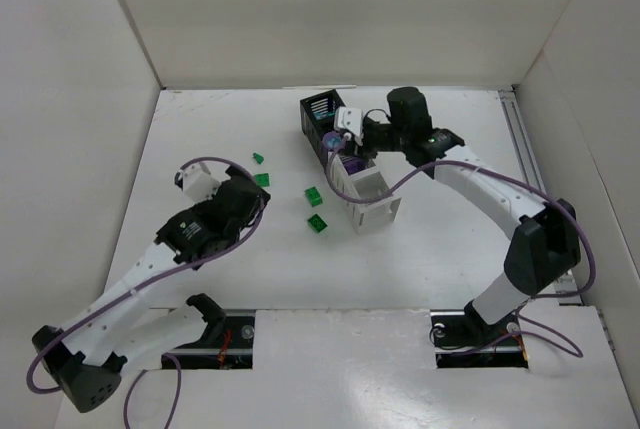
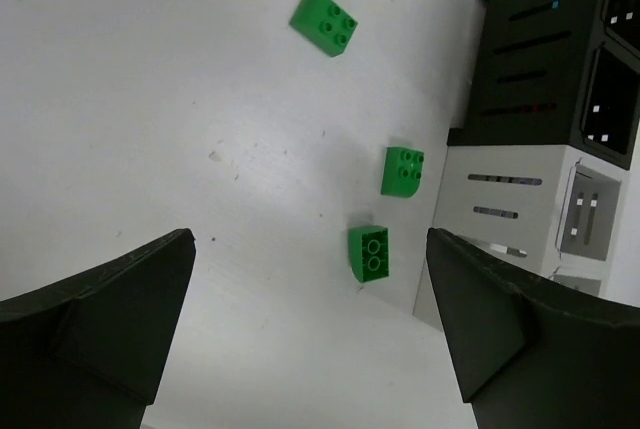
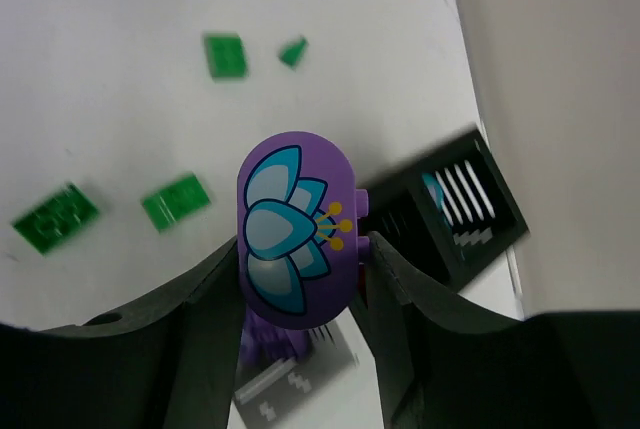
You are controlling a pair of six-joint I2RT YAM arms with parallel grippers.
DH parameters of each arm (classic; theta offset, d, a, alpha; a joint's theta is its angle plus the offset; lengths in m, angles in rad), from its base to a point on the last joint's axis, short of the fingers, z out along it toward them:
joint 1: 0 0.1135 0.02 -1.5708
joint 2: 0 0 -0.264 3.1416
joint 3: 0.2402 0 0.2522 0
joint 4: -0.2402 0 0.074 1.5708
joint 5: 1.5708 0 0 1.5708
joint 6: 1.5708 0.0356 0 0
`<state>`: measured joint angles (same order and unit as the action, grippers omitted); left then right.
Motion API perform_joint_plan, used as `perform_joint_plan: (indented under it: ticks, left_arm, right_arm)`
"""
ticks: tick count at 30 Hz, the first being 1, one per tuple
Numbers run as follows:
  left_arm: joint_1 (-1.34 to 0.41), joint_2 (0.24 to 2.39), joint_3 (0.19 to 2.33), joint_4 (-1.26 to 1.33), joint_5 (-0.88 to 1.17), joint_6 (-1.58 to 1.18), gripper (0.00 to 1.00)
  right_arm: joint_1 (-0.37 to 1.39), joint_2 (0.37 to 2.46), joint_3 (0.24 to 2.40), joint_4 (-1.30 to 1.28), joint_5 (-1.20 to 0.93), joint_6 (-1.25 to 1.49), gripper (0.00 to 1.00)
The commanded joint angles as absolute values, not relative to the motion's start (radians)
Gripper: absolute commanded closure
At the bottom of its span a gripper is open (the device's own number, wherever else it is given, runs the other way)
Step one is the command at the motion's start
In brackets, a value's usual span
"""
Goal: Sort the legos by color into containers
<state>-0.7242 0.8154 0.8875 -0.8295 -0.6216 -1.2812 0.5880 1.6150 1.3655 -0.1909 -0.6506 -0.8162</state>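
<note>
right wrist view has the right gripper (image 3: 305, 274) clamped on a purple brick (image 3: 295, 234) with a blue flower print, held over the row of bins (image 3: 470, 199), while the left gripper (image 2: 310, 249) hangs with fingers spread apart above the table (image 2: 150, 99), four green bricks (image 2: 402, 170) lying loose near the bins.

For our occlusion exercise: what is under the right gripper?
The right gripper holds a purple flower-printed piece above the bins; the piece covers whatever lies in the bin below.
</note>
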Motion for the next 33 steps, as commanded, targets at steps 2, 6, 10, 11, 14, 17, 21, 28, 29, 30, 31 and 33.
perform_joint_plan:
  ticks: [2, 6, 10, 11, 14, 17, 21, 28, 29, 30, 31, 33]
  left_arm:
    - [-0.643, 0.932, 0.963, -0.635, -0.570, -1.073, 0.00]
    - [-0.502, 1.009, 0.977, -0.525, -0.418, -0.934, 0.00]
    - [-0.450, 1.084, 0.977, -0.489, -0.390, -0.894, 0.00]
    - [-0.449, 1.100, 0.986, -0.479, -0.390, -0.894, 0.00]
    - [-0.449, 1.169, 0.999, -0.469, -0.380, -0.876, 0.00]
    - [-0.440, 1.232, 1.022, -0.460, -0.370, -0.876, 0.00]
    - [-0.431, 1.287, 1.032, -0.439, -0.351, -0.857, 0.00]
    - [-0.402, 1.331, 1.023, -0.390, -0.296, -0.827, 0.00]
    - [-0.393, 1.331, 1.023, -0.374, -0.296, -0.818, 0.00]
    - [-0.393, 1.341, 1.023, -0.361, -0.287, -0.804, 0.00]
    - [-0.393, 1.351, 1.023, -0.360, -0.287, -0.804, 0.00]
    - [-0.393, 1.361, 1.023, -0.351, -0.278, -0.795, 0.00]
  right_arm:
    - [0.508, 1.598, 1.391, -0.403, -0.561, -0.932, 0.73]
    - [0.466, 1.617, 1.413, -0.503, -0.534, -1.006, 0.71]
    - [0.466, 1.617, 1.425, -0.538, -0.453, -1.035, 0.65]
    - [0.454, 1.617, 1.439, -0.538, -0.453, -1.035, 0.63]
    - [0.443, 1.641, 1.451, -0.538, -0.463, -1.025, 0.53]
    - [0.434, 1.667, 1.465, -0.529, -0.476, -1.025, 0.49]
    - [0.434, 1.678, 1.474, -0.511, -0.523, -1.012, 0.48]
    - [0.466, 1.700, 1.508, -0.532, -0.512, -1.012, 0.25]
    - [0.466, 1.700, 1.508, -0.541, -0.503, -1.012, 0.20]
    - [0.475, 1.686, 1.508, -0.541, -0.503, -1.012, 0.11]
    - [0.476, 1.686, 1.508, -0.541, -0.503, -1.012, 0.01]
    - [0.476, 1.654, 1.499, -0.531, -0.494, -1.012, 0.00]
